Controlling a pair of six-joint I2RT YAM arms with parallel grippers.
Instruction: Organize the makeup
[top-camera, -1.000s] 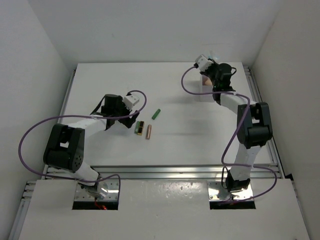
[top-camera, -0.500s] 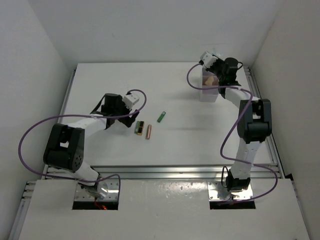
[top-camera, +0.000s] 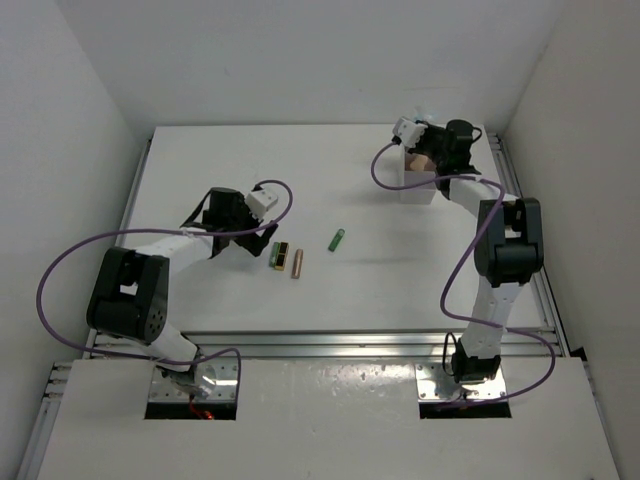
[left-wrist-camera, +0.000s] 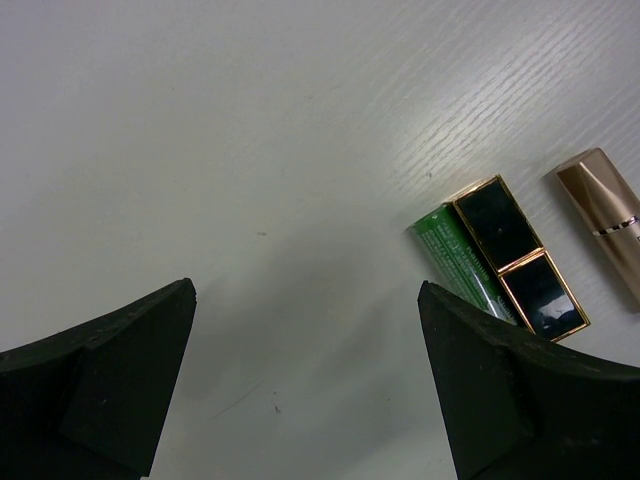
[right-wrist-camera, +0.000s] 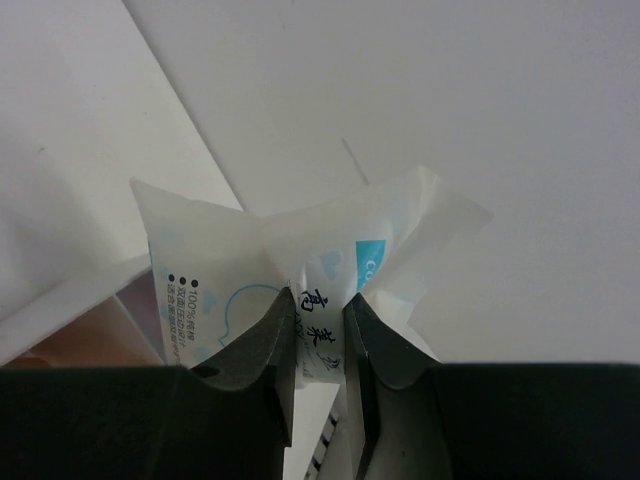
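Your right end effector (right-wrist-camera: 318, 300) pinches the packet (right-wrist-camera: 200, 270) at the tray (top-camera: 412, 188) — you're mid-placement. Lower it in, then release. Your left end effector (left-wrist-camera: 305, 300) gapes wide, empty.

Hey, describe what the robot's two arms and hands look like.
The left arm and right arm are white tubes joined by chunky black joints, and a looping purple cable runs along each. The left hand and right hand each have two matte black, wedge-shaped fingers. No markings are visible.
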